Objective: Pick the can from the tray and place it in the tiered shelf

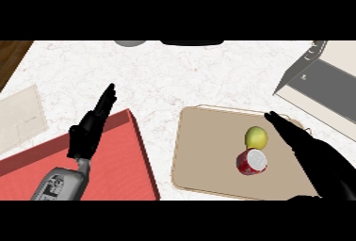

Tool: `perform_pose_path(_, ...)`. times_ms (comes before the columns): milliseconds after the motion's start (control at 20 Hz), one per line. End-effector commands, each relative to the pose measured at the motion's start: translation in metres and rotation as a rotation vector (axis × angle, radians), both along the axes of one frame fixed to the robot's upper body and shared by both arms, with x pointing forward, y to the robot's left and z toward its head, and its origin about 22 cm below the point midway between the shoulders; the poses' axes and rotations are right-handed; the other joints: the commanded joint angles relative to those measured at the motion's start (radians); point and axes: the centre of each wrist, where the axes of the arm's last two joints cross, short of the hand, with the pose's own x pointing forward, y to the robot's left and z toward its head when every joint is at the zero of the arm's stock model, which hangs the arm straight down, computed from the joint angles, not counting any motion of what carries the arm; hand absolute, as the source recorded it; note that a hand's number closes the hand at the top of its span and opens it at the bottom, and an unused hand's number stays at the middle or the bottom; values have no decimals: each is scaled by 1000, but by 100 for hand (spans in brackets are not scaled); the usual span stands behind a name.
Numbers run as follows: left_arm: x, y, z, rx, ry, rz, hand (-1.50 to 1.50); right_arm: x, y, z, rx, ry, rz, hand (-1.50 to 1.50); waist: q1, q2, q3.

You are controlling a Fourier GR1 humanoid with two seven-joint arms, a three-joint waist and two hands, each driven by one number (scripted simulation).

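The can [252, 162] is short and red with a pale patterned band and a white top; it stands upright on the beige tray [201, 155], its white end facing up. A yellow-green lemon [256, 137] sits just above it, touching or nearly touching it. The right hand [313, 155] stretches over the tray's right side, fingers straight and released, holding nothing; its fingertips point up and to the left, at the tray's far edge, and the can stands just to the left of the hand, apart from it. The left hand [89, 132] rests over a red mat [118, 169] at the left, fingers straight and up, empty. The counter [173, 80] is white speckled stone. The grey and cream tiered shelf [319, 89] stands at the upper right, well apart from the can. A pale cloth [21, 115] lies at the left edge, and brown wood shows at the upper left corner.
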Motion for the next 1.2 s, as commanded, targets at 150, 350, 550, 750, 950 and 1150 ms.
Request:
perform_pose_path(150,-10,-9,-24,7,-7,-18,0,-3,11,-23,-12,33,-14,-150,-1,0,0)
perform_pose_path(350,10,-9,7,-8,-8,-18,0,10,25,-21,-34,33,-32,-150,1,0,0)
perform_pose_path(550,-1,15,1,-7,3,-2,0,13,14,-30,-41,30,-33,-150,1,0,0)
perform_pose_path(750,3,13,2,-17,-2,2,0,14,28,-40,-65,53,-23,-150,2,0,0)
perform_pose_path(950,-2,13,24,21,-15,6,0,-7,23,-37,-91,64,-41,-150,1,-1,0)
perform_pose_path(1150,-8,-3,-3,2,-1,2,0,14,20,-69,-105,56,-36,-150,1,0,0)
